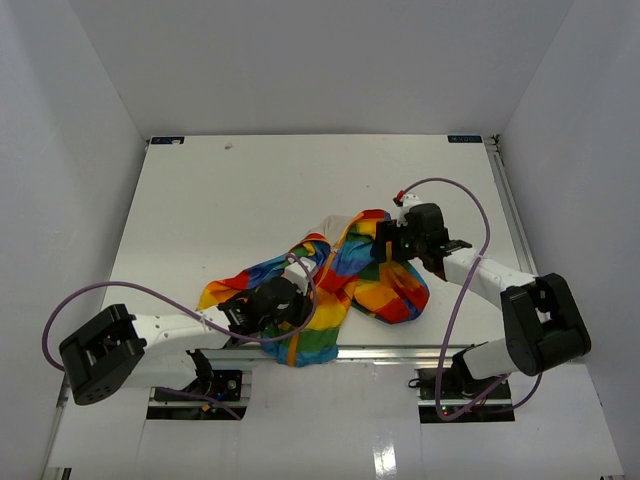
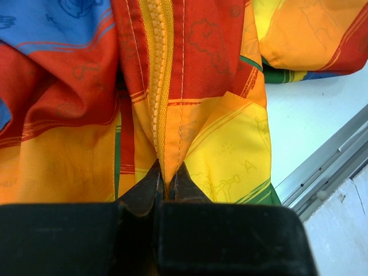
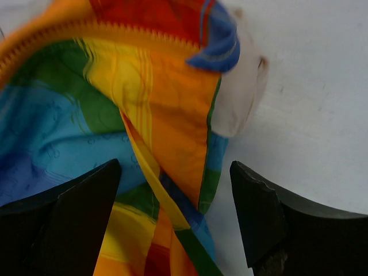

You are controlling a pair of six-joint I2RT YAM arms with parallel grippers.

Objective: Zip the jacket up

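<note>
The rainbow jacket (image 1: 345, 275) lies crumpled near the table's front middle, cream lining showing at its far side. My left gripper (image 1: 285, 300) is at its near left part and is shut on a fold of orange fabric beside the zipper teeth (image 2: 156, 69); the pinch shows in the left wrist view (image 2: 167, 181). My right gripper (image 1: 383, 243) hovers over the jacket's far right edge, jaws wide open and empty (image 3: 175, 190), above a folded orange and blue edge of the jacket (image 3: 167, 132) and its blue collar trim (image 3: 221, 43). A small pale zipper slider shows near the jacket's middle.
An aluminium rail (image 1: 400, 350) runs along the table's near edge, just beyond the jacket; it also shows in the left wrist view (image 2: 328, 167). White walls close in the table on left, right and back. Purple cables (image 1: 470, 215) loop from both arms.
</note>
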